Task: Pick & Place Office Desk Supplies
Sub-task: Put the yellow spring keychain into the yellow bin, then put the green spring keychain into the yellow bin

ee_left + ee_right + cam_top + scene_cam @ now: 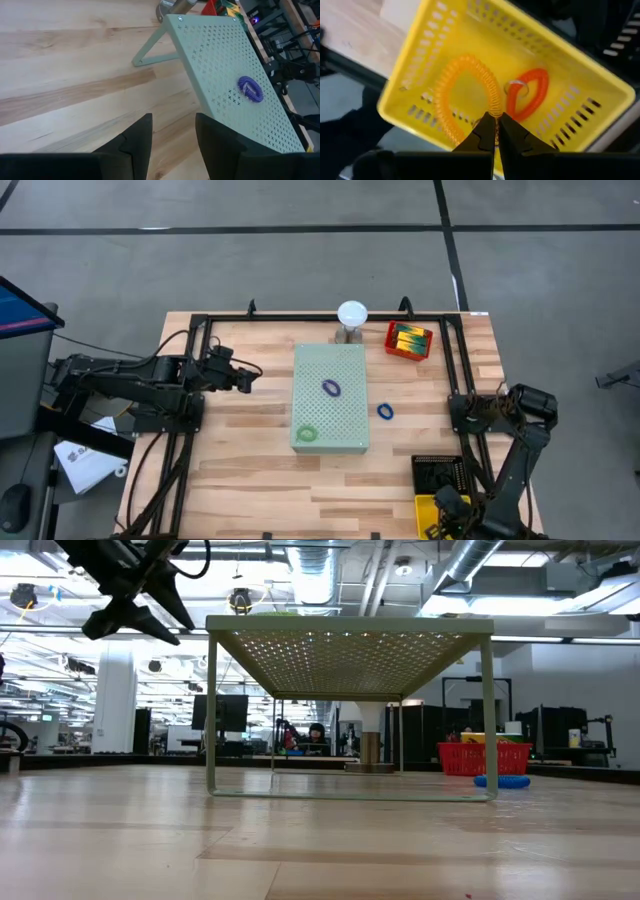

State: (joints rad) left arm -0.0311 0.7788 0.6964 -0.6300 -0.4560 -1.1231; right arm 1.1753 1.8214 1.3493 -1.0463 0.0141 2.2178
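Table top (250,460): pale wood planks, smooth with a satin sheen. Perforated board (225,75), ahead of the left gripper (172,135): matt pale-green sheet, seemingly painted metal. Purple band loop (249,89) on it: coiled glossy plastic. Yellow basket (420,65) below the right gripper (496,131): glossy slotted plastic, containing a translucent orange coil loop (465,95) and a smooth orange-red loop (530,92). Gripper fingers (140,145): matt black.

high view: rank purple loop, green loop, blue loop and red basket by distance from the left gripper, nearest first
From the left gripper:
1. Purple loop, on the perforated board, mid-board.
2. Green loop, board's near-left corner.
3. Blue loop, on the table right of the board.
4. Red basket, far right, by the white dome.
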